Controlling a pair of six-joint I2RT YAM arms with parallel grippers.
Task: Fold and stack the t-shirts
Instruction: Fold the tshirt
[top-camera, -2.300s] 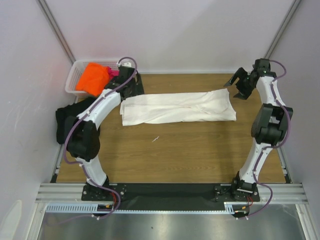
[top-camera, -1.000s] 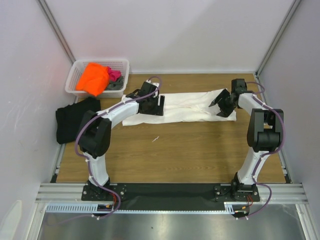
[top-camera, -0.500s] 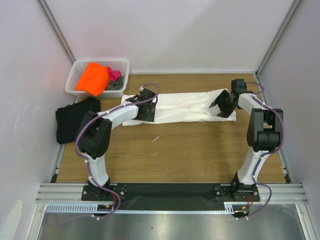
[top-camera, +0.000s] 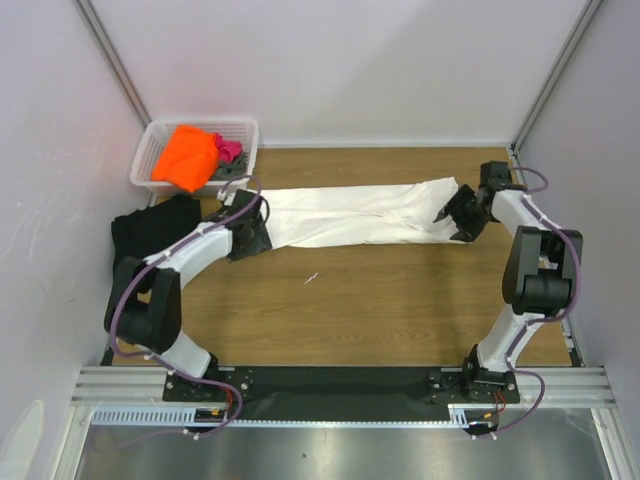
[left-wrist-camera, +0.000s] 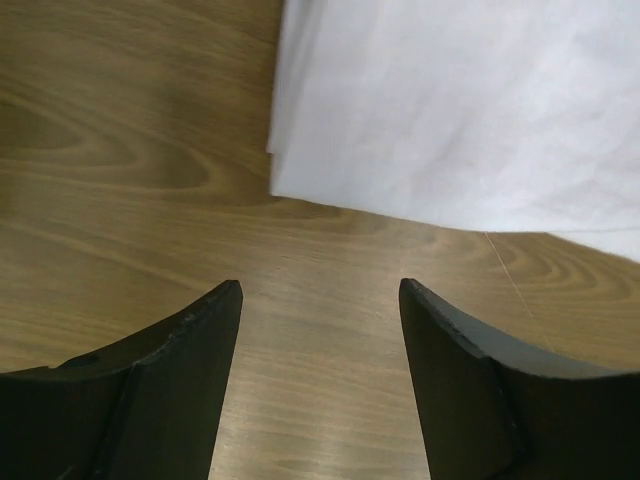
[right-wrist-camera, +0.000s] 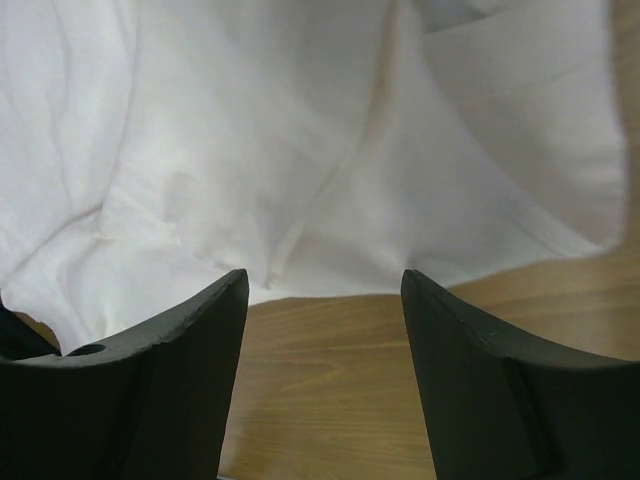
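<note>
The left end effector (left-wrist-camera: 320, 290) has slid off the white t-shirt (top-camera: 360, 215) toward the table's left edge, and the right end effector (right-wrist-camera: 325, 278) sits opposite. Both gape empty, likely about to pinch the ends.

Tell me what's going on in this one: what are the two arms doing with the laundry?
Two robot arms are working on a white t-shirt, which is folded into a long strip across the far side of the table. The left pincer sits low at the strip's left end and the right pincer at its right end. Both are open, gripping nothing. A black t-shirt lies at the table's left edge, and an orange t-shirt sits in the white basket.
</note>
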